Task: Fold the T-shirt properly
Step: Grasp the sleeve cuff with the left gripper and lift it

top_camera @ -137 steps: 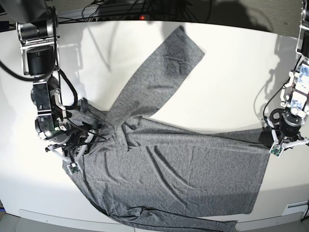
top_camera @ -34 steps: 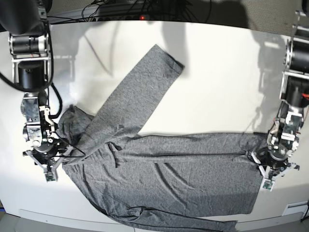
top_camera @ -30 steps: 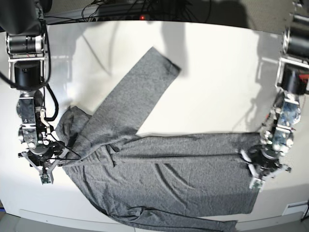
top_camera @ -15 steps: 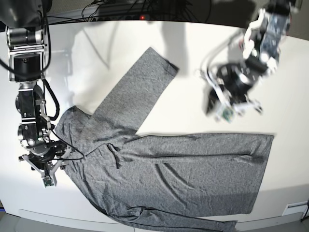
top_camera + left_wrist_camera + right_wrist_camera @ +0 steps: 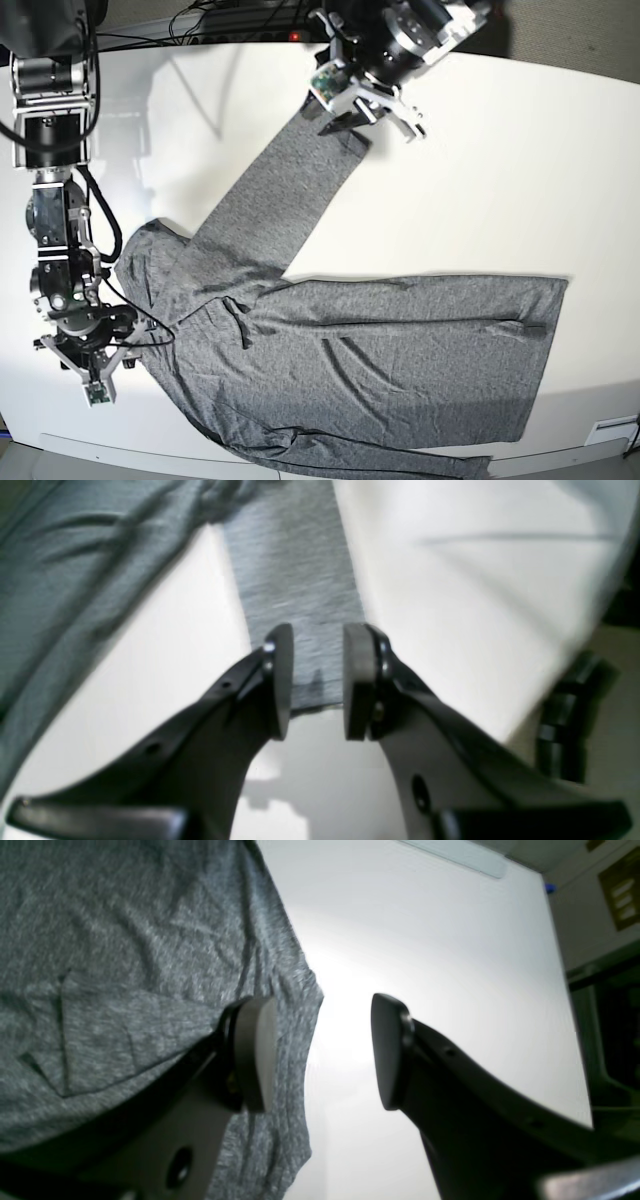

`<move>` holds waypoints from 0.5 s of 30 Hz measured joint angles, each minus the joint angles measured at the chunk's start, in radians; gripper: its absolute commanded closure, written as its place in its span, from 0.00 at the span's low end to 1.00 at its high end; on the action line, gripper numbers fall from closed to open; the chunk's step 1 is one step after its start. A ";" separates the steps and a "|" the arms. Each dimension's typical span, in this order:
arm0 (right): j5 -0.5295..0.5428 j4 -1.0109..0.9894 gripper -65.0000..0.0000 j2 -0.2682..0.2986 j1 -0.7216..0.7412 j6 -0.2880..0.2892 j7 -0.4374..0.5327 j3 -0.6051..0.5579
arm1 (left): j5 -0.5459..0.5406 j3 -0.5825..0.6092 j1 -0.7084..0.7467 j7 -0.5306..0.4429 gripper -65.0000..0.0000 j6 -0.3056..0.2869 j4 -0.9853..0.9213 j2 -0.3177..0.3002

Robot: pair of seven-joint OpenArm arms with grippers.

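The heather-grey T-shirt (image 5: 350, 350) lies spread on the white table (image 5: 500, 180), one long sleeve angled up toward the back. My left gripper (image 5: 372, 120) hovers over that sleeve's cuff. In the left wrist view its jaws (image 5: 312, 680) stand apart, with the cuff end of the T-shirt (image 5: 295, 580) showing between the pads and nothing pinched. My right gripper (image 5: 95, 368) sits at the shirt's shoulder edge on the left, open (image 5: 322, 1055). One of its fingers (image 5: 255, 1055) is above the T-shirt (image 5: 125, 965) and the other is above bare table.
Cables and a power strip with a red light (image 5: 295, 37) run along the table's back edge. The shirt's lower sleeve hangs over the front edge (image 5: 450, 465). A dark arm part (image 5: 565, 720) shows beyond the table edge in the left wrist view.
My left arm has let go of the hem at the right and swung up across the table to the sleeve cuff at the back. The hem now lies flat. My right gripper has risen slightly.
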 measured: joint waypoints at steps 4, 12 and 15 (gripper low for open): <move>0.002 0.055 0.56 -0.003 0.000 0.000 -0.003 0.000 | -0.014 -0.003 -0.029 0.008 0.74 0.021 -0.146 0.056; 0.001 0.075 0.56 -0.002 0.000 0.000 -0.035 0.000 | -0.101 0.003 -0.053 0.013 0.59 -0.015 -0.233 0.070; 0.001 0.075 0.56 -0.002 0.000 0.000 -0.045 0.000 | -0.143 0.010 -0.053 0.010 0.58 -0.024 -0.233 0.071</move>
